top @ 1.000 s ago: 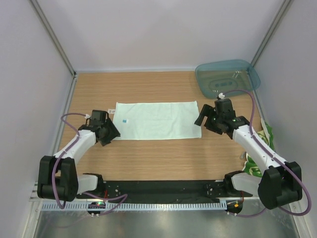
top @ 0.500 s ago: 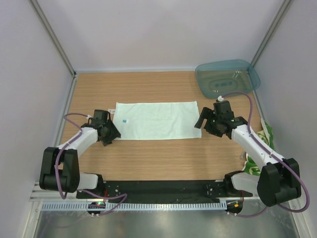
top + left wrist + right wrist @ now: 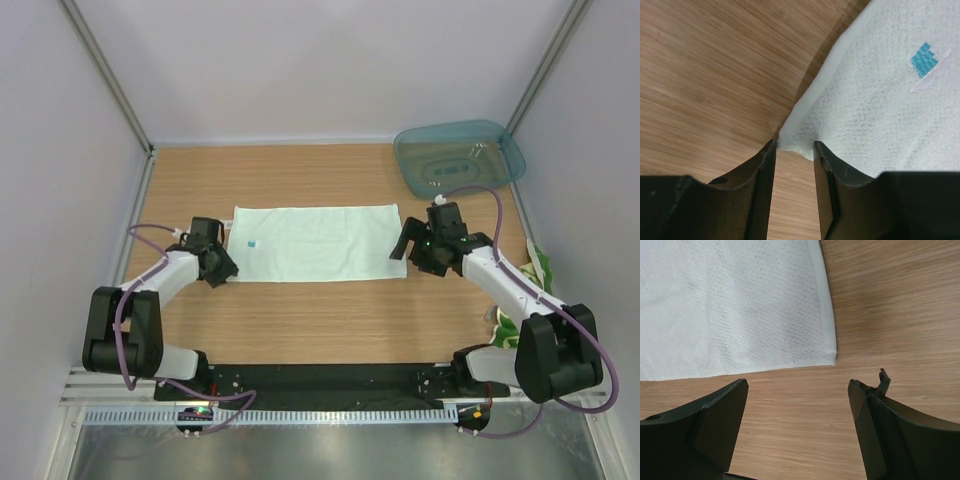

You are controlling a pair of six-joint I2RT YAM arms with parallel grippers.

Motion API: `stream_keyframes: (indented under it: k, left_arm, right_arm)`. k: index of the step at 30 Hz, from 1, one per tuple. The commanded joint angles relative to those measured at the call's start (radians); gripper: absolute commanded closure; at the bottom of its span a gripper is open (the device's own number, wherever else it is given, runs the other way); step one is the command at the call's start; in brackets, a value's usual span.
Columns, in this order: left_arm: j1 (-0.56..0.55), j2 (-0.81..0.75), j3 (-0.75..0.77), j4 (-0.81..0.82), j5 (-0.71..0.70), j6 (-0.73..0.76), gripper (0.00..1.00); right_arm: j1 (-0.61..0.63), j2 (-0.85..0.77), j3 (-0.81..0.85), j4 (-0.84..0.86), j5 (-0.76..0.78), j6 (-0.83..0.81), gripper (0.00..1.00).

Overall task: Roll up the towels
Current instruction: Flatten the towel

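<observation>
Plain pale mint-white cloth towel [image 3: 320, 243] lies flat mid-table. Left gripper [image 3: 794, 145] stands half-open astride its near-left corner (contact uncertain), apparently set for a pinch. Right gripper [image 3: 797, 385] gapes wide and empty just off the near-right corner, likely to match.

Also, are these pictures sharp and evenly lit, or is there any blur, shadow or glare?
Top external: soft even light, sharp, no glare on the table. Left wrist: mint towel weave crisp, a dark shadow on the wood along its edge, left gripper black with little detail. Right wrist: weave and wood grain sharp, right gripper dark too.
</observation>
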Motion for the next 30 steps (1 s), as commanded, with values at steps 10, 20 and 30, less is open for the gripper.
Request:
stream_keyframes:
  k: [10, 20, 30]
  left_arm:
    - [-0.002, 0.023, 0.02, 0.035, -0.011, 0.007, 1.0]
    - [-0.002, -0.114, 0.05, -0.071, -0.019, 0.001, 1.0]
    - [-0.002, -0.109, 0.041, -0.076, -0.021, 0.004, 1.0]
  right_arm:
    - [0.003, 0.019, 0.001, 0.032, 0.006, 0.004, 0.12]
    - [0.003, 0.097, 0.016, -0.06, 0.116, 0.033, 0.31]
    - [0.005, 0.209, 0.014, -0.012, 0.078, 0.039, 0.46]
